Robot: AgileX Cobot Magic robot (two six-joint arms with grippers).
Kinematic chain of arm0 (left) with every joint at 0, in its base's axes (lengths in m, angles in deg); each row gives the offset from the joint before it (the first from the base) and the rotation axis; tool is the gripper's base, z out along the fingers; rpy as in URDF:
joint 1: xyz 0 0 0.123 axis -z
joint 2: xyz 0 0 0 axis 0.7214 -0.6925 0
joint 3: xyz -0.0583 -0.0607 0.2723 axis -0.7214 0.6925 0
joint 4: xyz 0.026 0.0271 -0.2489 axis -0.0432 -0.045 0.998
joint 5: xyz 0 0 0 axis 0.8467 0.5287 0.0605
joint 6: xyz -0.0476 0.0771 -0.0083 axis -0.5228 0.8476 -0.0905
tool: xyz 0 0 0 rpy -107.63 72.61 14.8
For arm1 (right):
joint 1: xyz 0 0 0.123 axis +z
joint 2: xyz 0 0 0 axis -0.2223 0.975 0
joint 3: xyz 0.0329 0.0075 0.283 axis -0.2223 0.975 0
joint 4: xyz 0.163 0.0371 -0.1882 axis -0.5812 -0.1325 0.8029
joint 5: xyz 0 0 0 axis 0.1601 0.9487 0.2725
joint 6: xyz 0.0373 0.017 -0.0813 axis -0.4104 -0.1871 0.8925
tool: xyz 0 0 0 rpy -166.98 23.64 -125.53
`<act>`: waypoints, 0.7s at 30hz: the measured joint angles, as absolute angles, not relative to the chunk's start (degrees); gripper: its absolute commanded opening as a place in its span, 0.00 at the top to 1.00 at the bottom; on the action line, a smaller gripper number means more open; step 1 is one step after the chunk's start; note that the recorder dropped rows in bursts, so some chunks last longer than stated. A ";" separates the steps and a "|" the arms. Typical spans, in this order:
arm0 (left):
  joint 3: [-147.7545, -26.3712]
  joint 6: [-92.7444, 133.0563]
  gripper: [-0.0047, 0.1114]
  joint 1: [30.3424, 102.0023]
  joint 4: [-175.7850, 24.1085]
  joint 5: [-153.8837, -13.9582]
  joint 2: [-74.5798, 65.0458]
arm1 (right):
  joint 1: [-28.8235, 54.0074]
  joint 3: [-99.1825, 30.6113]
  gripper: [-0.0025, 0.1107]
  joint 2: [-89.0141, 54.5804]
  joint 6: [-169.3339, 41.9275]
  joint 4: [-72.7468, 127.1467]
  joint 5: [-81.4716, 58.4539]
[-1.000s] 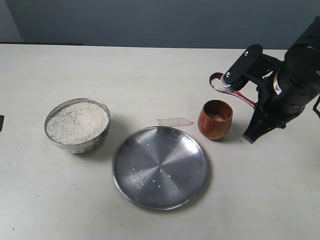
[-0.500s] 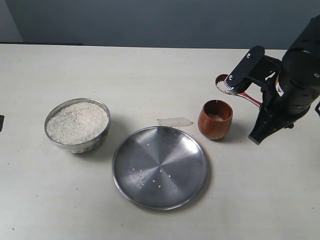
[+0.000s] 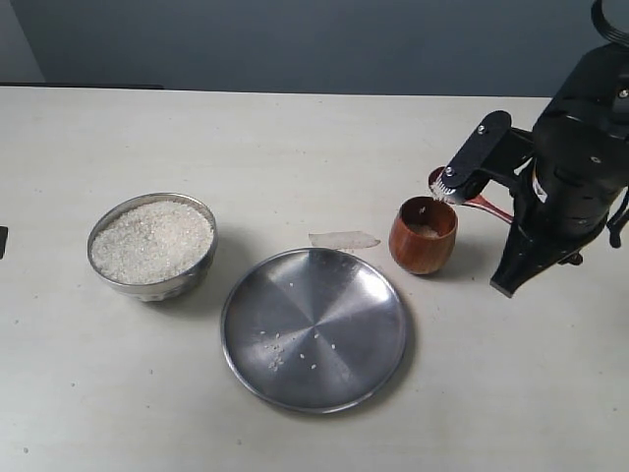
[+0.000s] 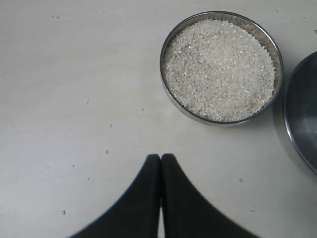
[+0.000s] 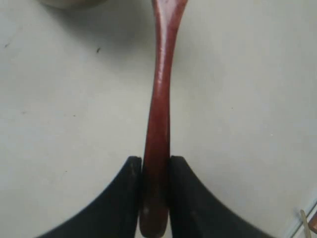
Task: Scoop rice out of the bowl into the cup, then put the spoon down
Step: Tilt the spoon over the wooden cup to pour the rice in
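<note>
The right gripper [image 5: 156,167] pinches the end of the handle of the one spoon [image 5: 161,89], its two black jaws pressed against either side of the reddish-brown wood. In the exterior view this gripper [image 3: 460,179] holds the spoon [image 3: 484,204] aloft, the head tilted down beside the far rim of the single wooden cup [image 3: 423,241]. White rice [image 3: 437,189] clings at the head's lower edge, just above that rim, and a pale layer shows inside the cup. The left gripper [image 4: 160,161] has its jaws pressed together with nothing between them. It hangs over bare table [image 4: 74,74] near the one steel bowl [image 4: 163,74], which is filled almost to its rim with rice [image 4: 220,69]. In the exterior view the bowl [image 3: 187,280] stands at the left, well apart from the cup. Between them lies one wide flat steel plate [image 3: 334,295] carrying a few stray grains [image 3: 276,346]. One small translucent strip [image 3: 344,239] lies on the table just beyond the plate's far edge, beside the cup.
</note>
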State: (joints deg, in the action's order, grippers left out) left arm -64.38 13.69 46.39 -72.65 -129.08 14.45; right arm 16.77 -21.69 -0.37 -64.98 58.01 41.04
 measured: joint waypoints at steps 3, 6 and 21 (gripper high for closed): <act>-64.38 13.69 0.96 46.39 -72.65 -129.08 14.45 | 16.77 -21.69 0.98 -0.37 -65.13 58.01 41.54; -64.38 13.69 0.96 46.39 -72.65 -129.08 14.45 | 18.08 -21.69 0.98 -0.37 -65.27 59.78 42.64; -64.38 13.69 0.96 46.39 -72.65 -129.08 14.45 | 21.72 -21.69 0.98 1.93 -66.90 65.15 47.77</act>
State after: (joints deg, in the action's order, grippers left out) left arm -64.38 13.69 46.39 -72.65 -129.08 14.45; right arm 21.72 -21.69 1.93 -66.90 65.15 47.77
